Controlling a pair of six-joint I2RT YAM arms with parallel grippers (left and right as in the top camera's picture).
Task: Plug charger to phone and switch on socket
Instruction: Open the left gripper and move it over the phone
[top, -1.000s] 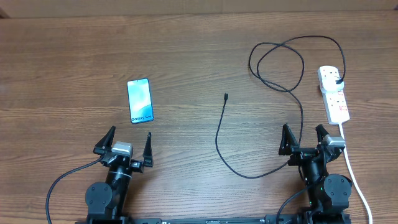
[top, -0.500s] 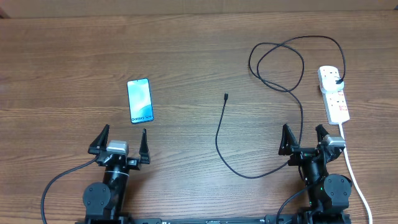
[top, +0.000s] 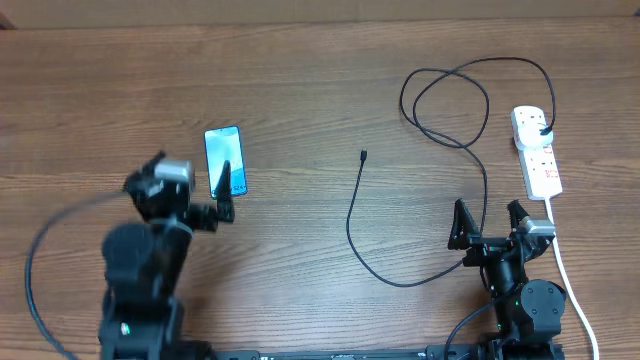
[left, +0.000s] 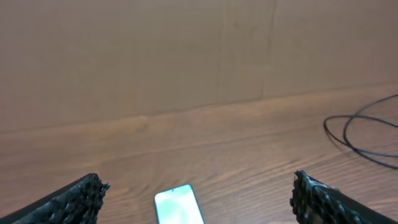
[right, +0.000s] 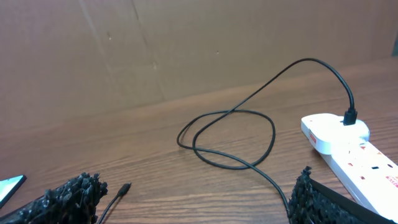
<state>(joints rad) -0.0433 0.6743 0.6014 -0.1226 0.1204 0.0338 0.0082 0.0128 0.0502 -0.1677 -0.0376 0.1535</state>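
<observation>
The phone (top: 222, 145) lies face up on the wooden table, its blue screen lit; the left wrist view has it low in frame as the phone (left: 179, 204). My left gripper (top: 185, 188) hovers open just left of it, one finger overlapping the phone's lower edge from above. The charger (top: 352, 215) is a thin black cable with its connector tip (top: 364, 155) free on the table and its plug end (top: 543, 128) in the socket (top: 545, 165). My right gripper (top: 488, 215) stands open near the front edge, the cable passing between its fingers (right: 74, 196).
A thick white cord (top: 570, 280) runs from the socket to the front edge, beside the right arm. The charger's loose loops (right: 230, 140) lie left of the socket (right: 348, 146). A brown wall stands behind the table's far edge.
My left arm has risen and swung forward from the front edge to the phone, its right finger now over the phone's lower part. The right arm has not moved.
</observation>
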